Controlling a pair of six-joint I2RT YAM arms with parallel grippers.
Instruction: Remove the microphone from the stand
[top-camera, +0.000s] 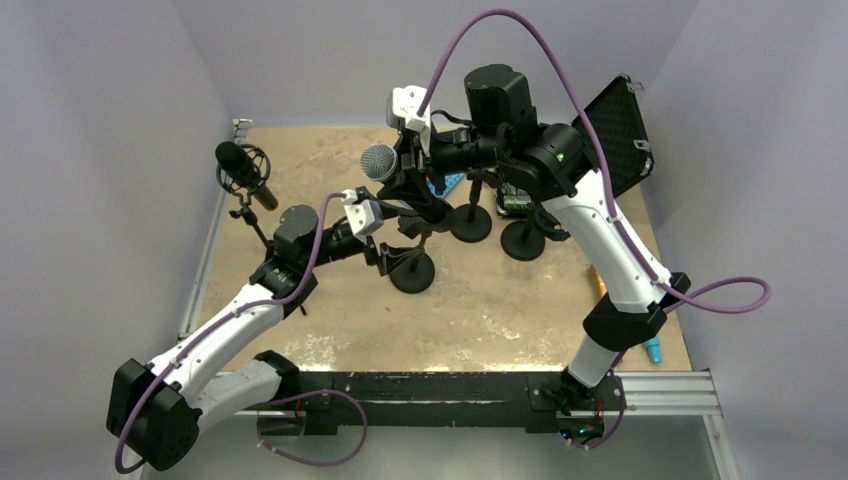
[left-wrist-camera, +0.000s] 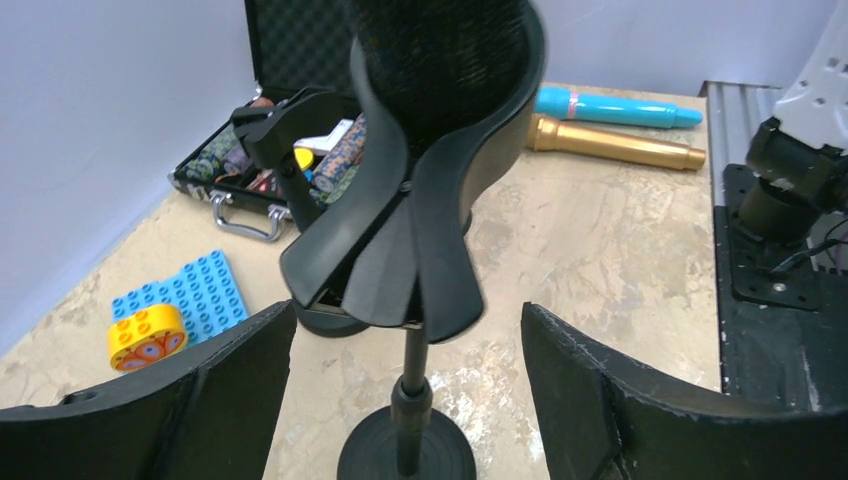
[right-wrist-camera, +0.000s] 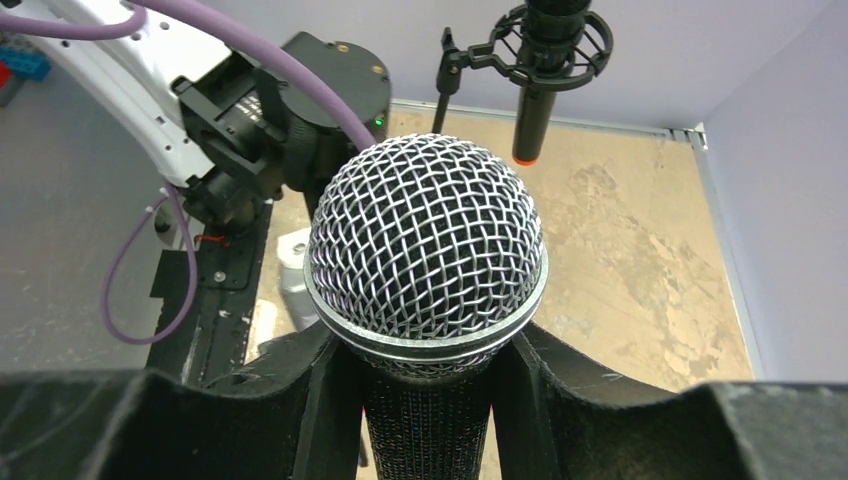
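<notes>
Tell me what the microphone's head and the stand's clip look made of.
The microphone head: woven wire mesh with a ring band, bright silvery sheen, likely metal. The clip: smooth moulded black shell, dull gloss, probably plastic, possibly rubbery.

We picture the twin arms: the left arm (top-camera: 225, 335) and the right arm (top-camera: 600, 235) wear white shells between blocky black joint housings, largest at the shoulders (top-camera: 155, 420). A purple cable (right-wrist-camera: 300, 78) trails along each in loose loops. White camera mounts (top-camera: 408, 108) cap the wrists. A small green light (top-camera: 561, 156) glows on a black motor housing of the left arm. The left fingers (left-wrist-camera: 200, 400) and right fingers (right-wrist-camera: 620, 420) are broad, matte black wedges, we note, their edges scuffed grey.
</notes>
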